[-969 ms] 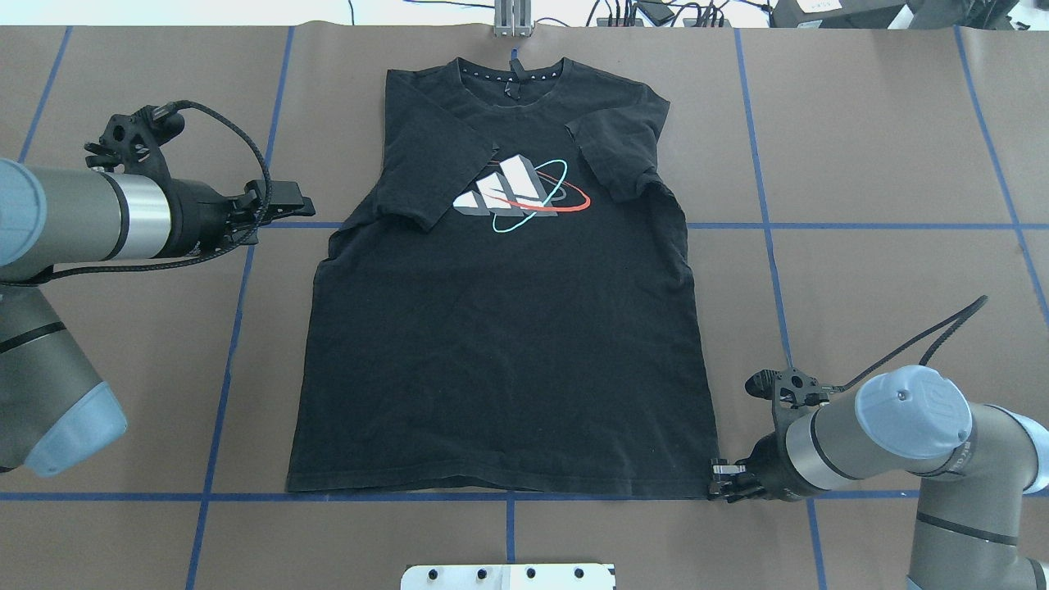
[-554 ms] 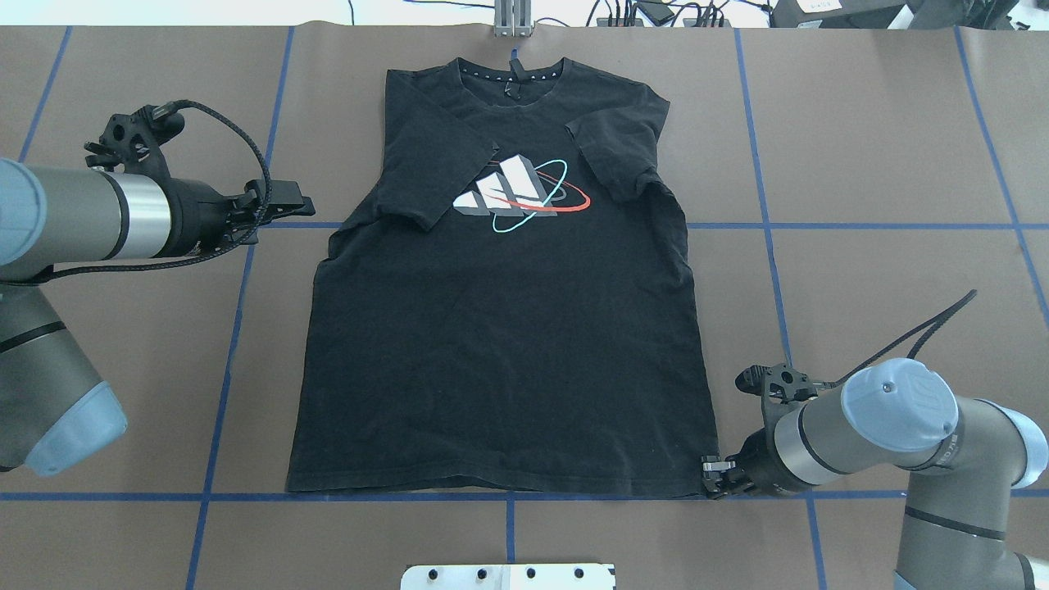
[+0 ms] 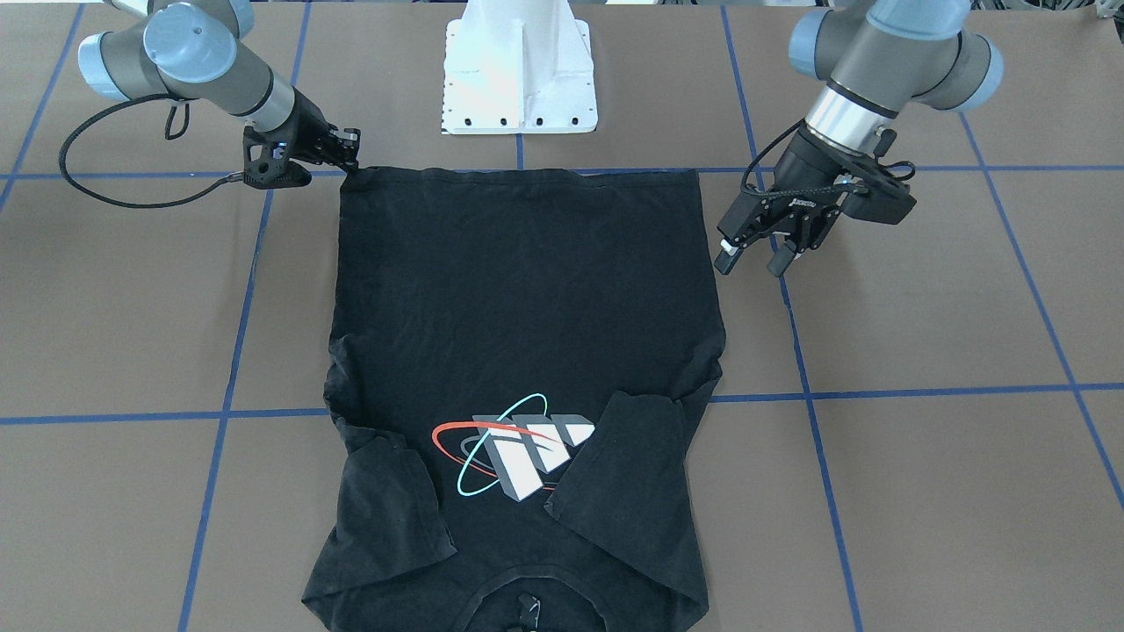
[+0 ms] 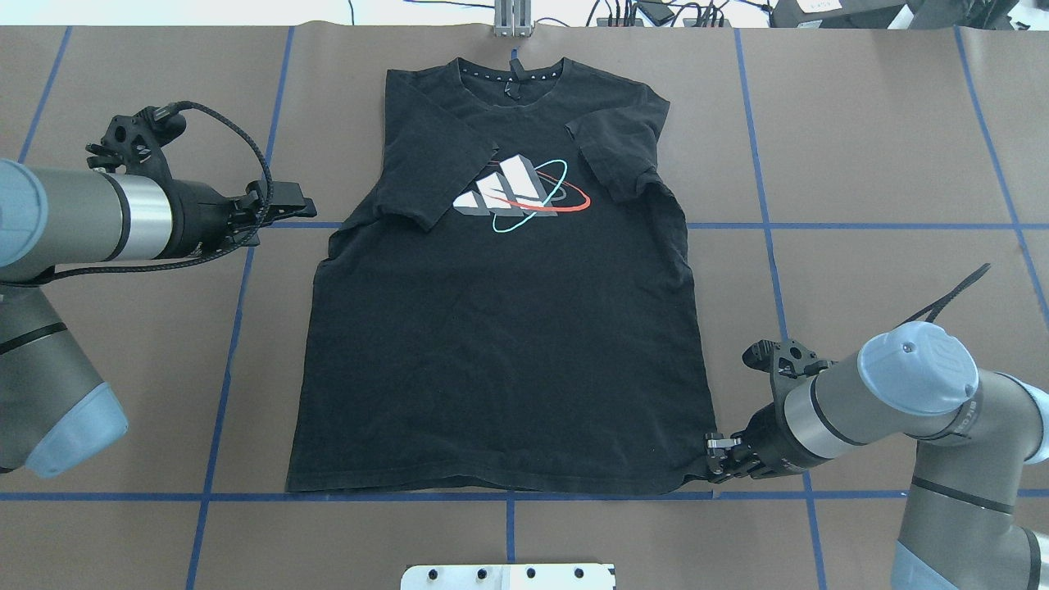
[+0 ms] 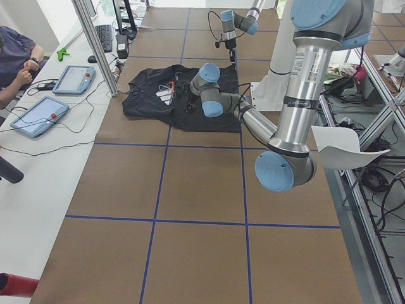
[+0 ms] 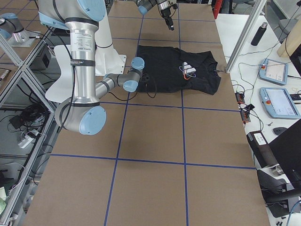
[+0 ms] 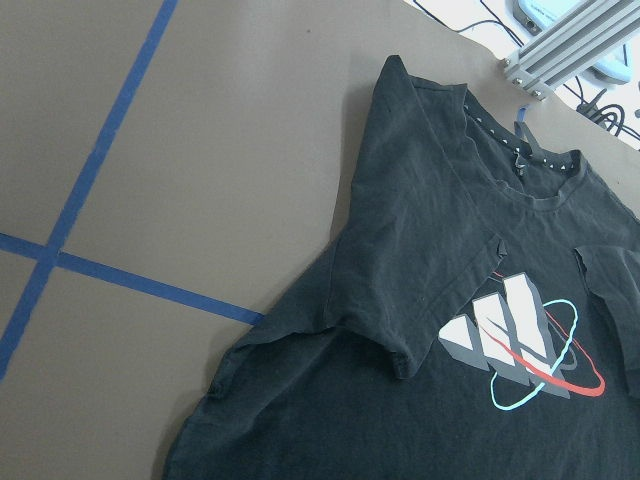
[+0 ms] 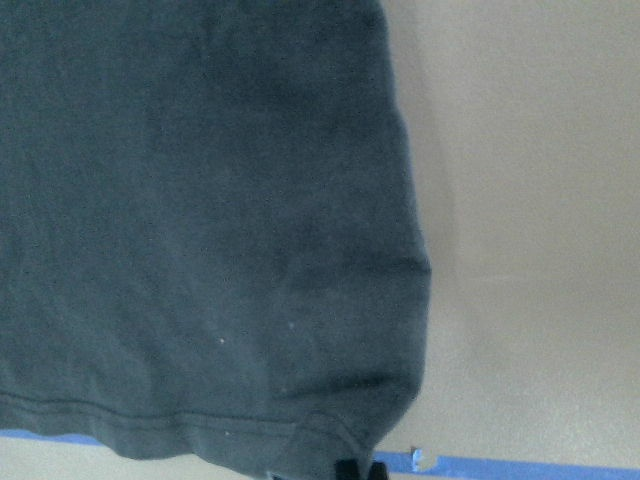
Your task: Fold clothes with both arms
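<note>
Black right gripper (image 4: 715, 464) pinches a hem corner of the black logo-printed fabric T-shirt (image 4: 508, 344) (puckered there); left gripper (image 3: 751, 262) gapes empty beside it.

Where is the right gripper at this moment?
In the overhead view, the right gripper sits low at the lower right, at the T-shirt's near right hem corner, just above the blue tape line.
</note>
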Tool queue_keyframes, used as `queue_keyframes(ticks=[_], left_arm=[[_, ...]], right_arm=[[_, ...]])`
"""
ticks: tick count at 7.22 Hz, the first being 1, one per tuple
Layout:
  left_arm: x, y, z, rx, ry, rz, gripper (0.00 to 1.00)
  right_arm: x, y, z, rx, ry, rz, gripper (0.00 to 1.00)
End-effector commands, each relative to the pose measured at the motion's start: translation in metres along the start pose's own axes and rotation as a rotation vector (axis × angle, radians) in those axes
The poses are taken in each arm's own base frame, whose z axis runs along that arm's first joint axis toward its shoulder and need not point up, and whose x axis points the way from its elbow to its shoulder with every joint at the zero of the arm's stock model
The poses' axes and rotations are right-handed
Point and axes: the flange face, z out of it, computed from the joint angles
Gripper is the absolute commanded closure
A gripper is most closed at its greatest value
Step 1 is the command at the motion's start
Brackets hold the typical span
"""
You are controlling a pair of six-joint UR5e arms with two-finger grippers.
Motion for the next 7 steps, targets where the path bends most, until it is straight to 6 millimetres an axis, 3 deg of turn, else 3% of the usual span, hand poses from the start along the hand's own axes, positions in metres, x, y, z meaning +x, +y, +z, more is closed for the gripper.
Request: queue_keyframes(ticks=[1,2,5,6,7], left_arm=[[-0.017,0.016,-0.004,-0.034,-0.016,0.0,0.01],[-0.027,0.042,-0.008,-0.089,-0.028,-0.006,0.01],[-0.041,0.157,0.024,-0.284,-0.099,-0.091,0.01],[-0.057,0.179,0.027,-0.303,-0.137,-0.104,0.01],[-0.059,0.197,0.03,-0.31,-0.148,-0.124,0.01]], right_arm=[[-0.007,-0.003,-0.025,-0.004,-0.043,-0.005,1.0],[-0.011,-0.001,-0.039,0.006,-0.065,-0.012,1.0],[-0.016,-0.001,-0.053,0.013,-0.086,-0.016,1.0],[-0.017,-0.001,-0.058,0.018,-0.092,-0.017,1.0],[-0.018,-0.001,-0.06,0.021,-0.095,-0.018,1.0]])
